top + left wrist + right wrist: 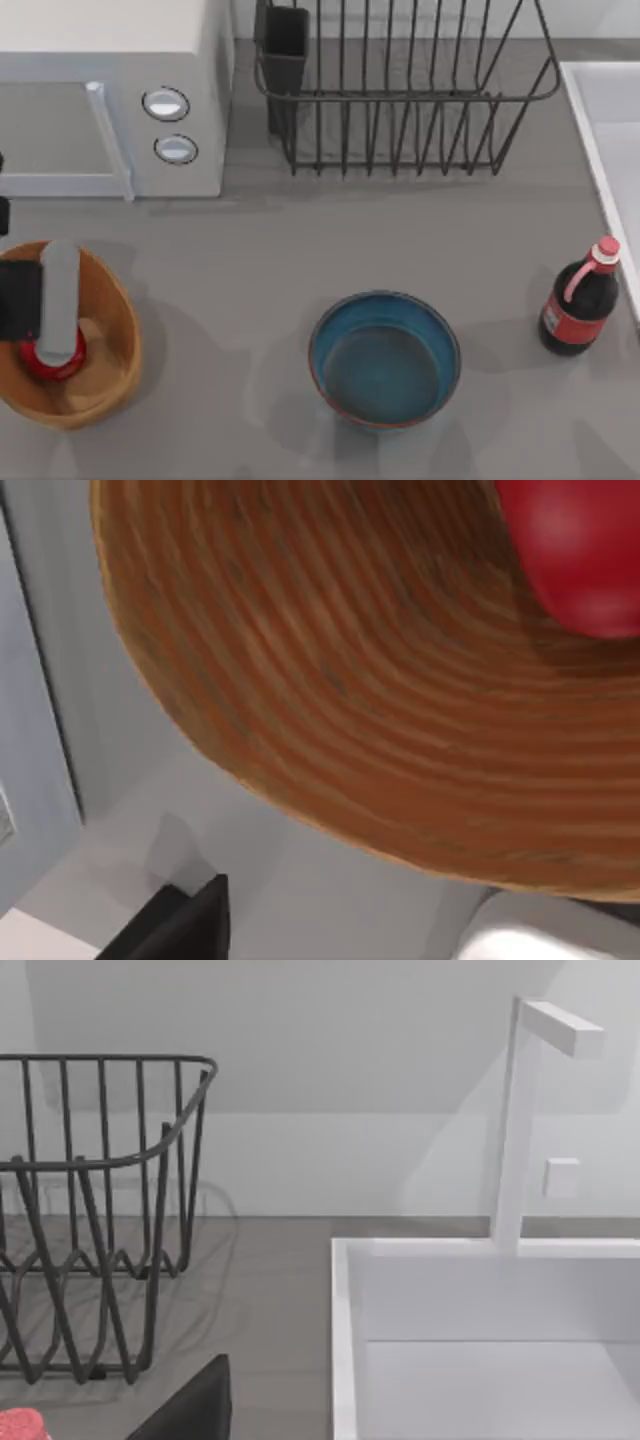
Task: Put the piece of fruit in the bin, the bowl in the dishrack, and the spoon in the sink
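The red piece of fruit (pixel 50 360) lies inside the orange-tan bin (pixel 108 372) at the front left, and it also shows against the bin's ribbed wall (pixel 360 730) as a red round shape (pixel 580 560). My left gripper (pixel 55 335) hangs over the bin just above the fruit, open, with one dark finger (pixel 185 925) apart from the fruit. The blue-teal bowl (pixel 385 358) stands upright at the front middle. The wire dishrack (pixel 400 95) is at the back. The sink (pixel 612 130) lies along the right edge. The spoon is out of view. My right gripper's dark finger (pixel 190 1405) looks toward the sink (pixel 480 1360).
A white microwave (pixel 110 95) with two knobs fills the back left. A dark bottle with a red cap (pixel 580 300) stands at the right, close to the sink. A white faucet (pixel 515 1120) rises behind the sink. The rack's black utensil cup (pixel 285 50) is at its left corner.
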Robot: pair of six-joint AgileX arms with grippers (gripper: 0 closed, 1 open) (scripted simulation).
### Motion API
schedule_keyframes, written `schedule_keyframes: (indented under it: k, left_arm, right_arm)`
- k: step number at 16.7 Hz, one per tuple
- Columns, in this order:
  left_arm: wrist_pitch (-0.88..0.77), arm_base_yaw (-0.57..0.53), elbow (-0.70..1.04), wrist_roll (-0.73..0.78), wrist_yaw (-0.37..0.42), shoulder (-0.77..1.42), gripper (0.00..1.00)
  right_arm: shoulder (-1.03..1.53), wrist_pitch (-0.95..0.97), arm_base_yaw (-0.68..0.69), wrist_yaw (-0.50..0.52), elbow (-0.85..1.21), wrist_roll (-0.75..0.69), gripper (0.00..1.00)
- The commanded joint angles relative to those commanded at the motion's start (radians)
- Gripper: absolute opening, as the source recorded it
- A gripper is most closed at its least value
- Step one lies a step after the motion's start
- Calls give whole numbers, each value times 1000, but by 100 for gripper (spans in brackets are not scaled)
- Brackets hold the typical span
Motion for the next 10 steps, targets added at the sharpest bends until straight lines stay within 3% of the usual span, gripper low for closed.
schedule_keyframes:
  k: [5, 10]
  left_arm:
    - [317, 99, -318, -680, 107, -513, 100]
    - [549, 169, -577, -1154, 208, -946, 100]
  right_arm:
    - [0, 0, 0, 0, 0, 0, 100]
    - [0, 0, 0, 0, 0, 0, 100]
